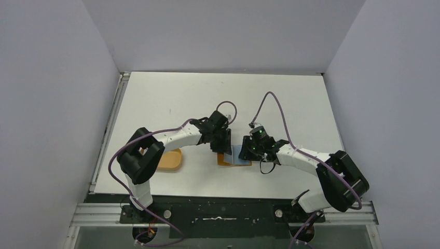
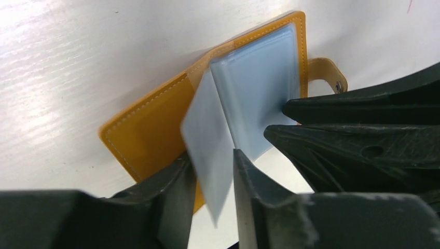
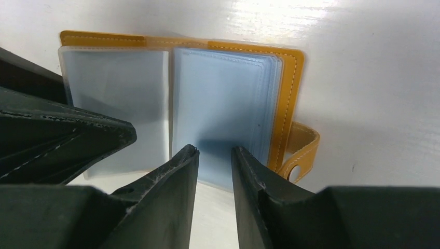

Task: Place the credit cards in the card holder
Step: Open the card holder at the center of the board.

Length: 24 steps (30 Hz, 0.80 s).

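The card holder lies open and flat on the white table, its tan-orange cover facing down and its pale blue plastic sleeves facing up. Its small closure tab sticks out from the outer edge of the side that carries the thick stack of sleeves.

The left gripper hangs over the other half of the card holder, beside the fold. Its jaws stand a little apart. One thin pale sheet rises from the fold and passes loosely between them, with its face towards the wrist camera, so it is not clamped. I cannot tell whether this sheet is a card or one of the holder's own sleeves.

The right gripper reaches in from the tab side of the card holder. Its jaws are narrowly apart, with the tips at the near edge of the sleeve stack. Whether they pinch a leaf of the stack I cannot tell.

An orange oval tray sits well apart from the card holder on the left arm's side.
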Available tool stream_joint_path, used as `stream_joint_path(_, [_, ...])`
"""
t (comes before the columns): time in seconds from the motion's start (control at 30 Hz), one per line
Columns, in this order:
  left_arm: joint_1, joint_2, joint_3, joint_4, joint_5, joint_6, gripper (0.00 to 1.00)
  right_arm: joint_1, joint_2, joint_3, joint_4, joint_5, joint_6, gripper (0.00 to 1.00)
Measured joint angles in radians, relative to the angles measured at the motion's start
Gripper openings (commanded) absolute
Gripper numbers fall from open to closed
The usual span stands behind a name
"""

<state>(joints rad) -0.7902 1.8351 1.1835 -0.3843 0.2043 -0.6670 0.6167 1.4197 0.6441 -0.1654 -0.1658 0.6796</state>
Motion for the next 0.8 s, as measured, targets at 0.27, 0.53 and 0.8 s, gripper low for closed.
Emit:
stream_joint_path(0.27, [0.007,-0.080,-0.016,-0.069,-0.046,-0.001,0.42,0.008,0.003,-0.014,0.031,0.027,0.014,0.31])
stream_joint_path(0.53, [-0.002,-0.262,-0.006,-0.121,-0.066,-0.013,0.43,0.024,0.003,-0.014,0.035,0.050,0.015,0.31])
stream_joint_path(0.8, [-0.023,-0.194,-0.005,0.015,0.008,-0.087,0.36,0.035,-0.010,-0.014,0.025,0.068,0.027,0.35])
